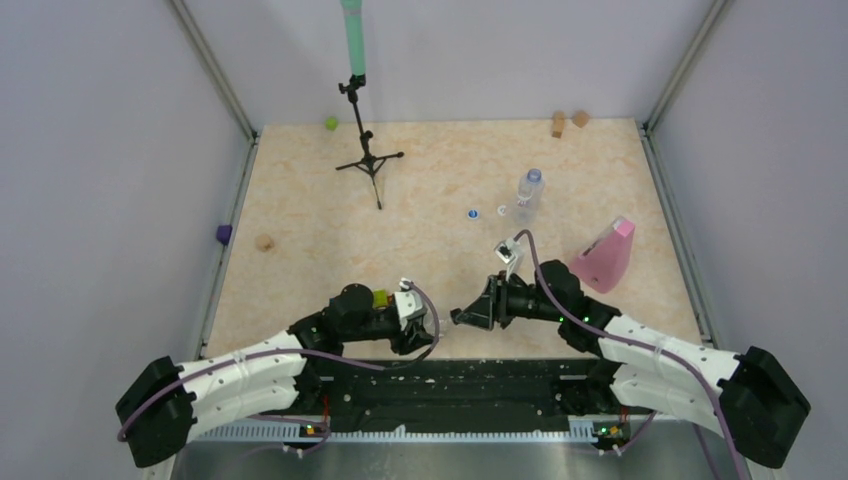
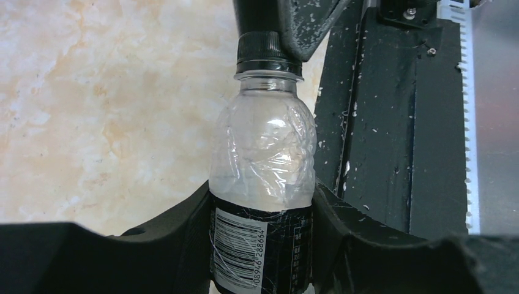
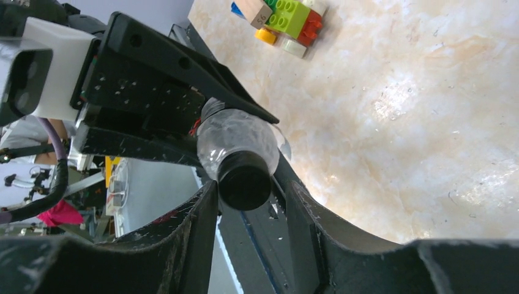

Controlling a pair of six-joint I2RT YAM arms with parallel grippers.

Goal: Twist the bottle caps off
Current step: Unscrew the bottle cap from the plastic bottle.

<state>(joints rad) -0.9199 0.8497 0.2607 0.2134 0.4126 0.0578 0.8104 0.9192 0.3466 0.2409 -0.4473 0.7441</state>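
**Black cap point(image 2: 264, 50) not off yet; two caps look done.**
My left gripper point(image 2: 262, 202) clamps the black-labelled bottle point(image 2: 263, 153) by its body at the table's point(image 1: 330, 230) near edge. My right gripper point(image 3: 248, 196) flanks the cap, but I can't tell if it pinches. A blue cap point(image 1: 473, 212) and a white cap point(image 1: 502, 211) lie loose by the far bottle point(image 1: 528, 192).

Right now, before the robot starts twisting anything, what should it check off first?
1. The bottle is clamped at its label by the left gripper: ok.
2. The black cap sits on the bottle's neck: ok.
3. The right gripper straddles the black cap, one finger on each side: ok.
4. The right gripper's hold on the black cap is tight: cannot tell; the right wrist view shows a gap beside one finger.
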